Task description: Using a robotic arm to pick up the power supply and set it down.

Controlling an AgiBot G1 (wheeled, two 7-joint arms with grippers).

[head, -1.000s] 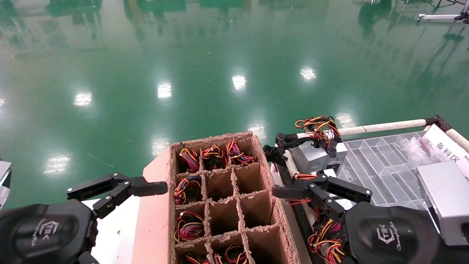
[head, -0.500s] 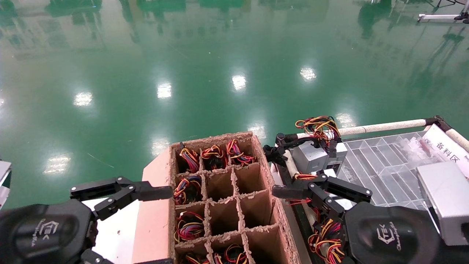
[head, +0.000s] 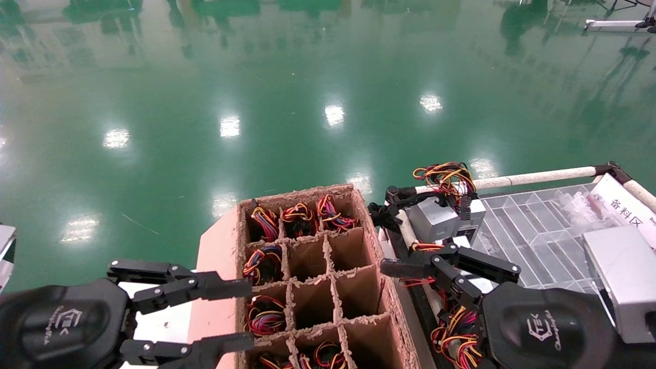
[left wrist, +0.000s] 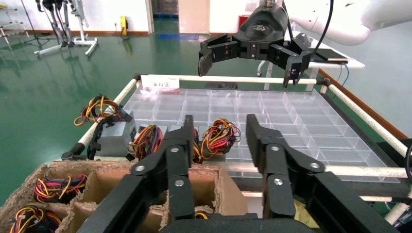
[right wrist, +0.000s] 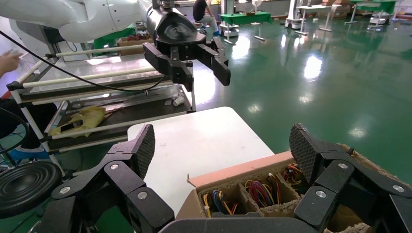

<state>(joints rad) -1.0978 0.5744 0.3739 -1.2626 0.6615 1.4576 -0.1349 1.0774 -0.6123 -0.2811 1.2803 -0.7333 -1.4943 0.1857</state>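
One power supply [head: 433,218], a small grey box topped by a loop of red, yellow and black wires, sits on the far-left corner of the right cart; it is also the power supply [left wrist: 114,138] in the left wrist view. More wire bundles fill cells of the cardboard divider box [head: 302,193]. My left gripper [head: 249,313] is half closed and closing at the box's left edge, over a cell, holding nothing; its own view shows the left gripper [left wrist: 219,127] empty. My right gripper [head: 415,259] hangs open and empty between box and cart, wide apart as the right gripper [right wrist: 223,145].
A clear plastic divider tray [head: 533,225] covers the cart, with a bigger plain silver box [head: 622,271] and a white label [head: 628,207] at its right. A white tube rail [head: 533,178] edges the cart. A white table [right wrist: 194,141] lies left of the cardboard box.
My left gripper has partly closed over the cardboard box's left edge, and its second finger has come further into the head view. The right arm has stayed still.
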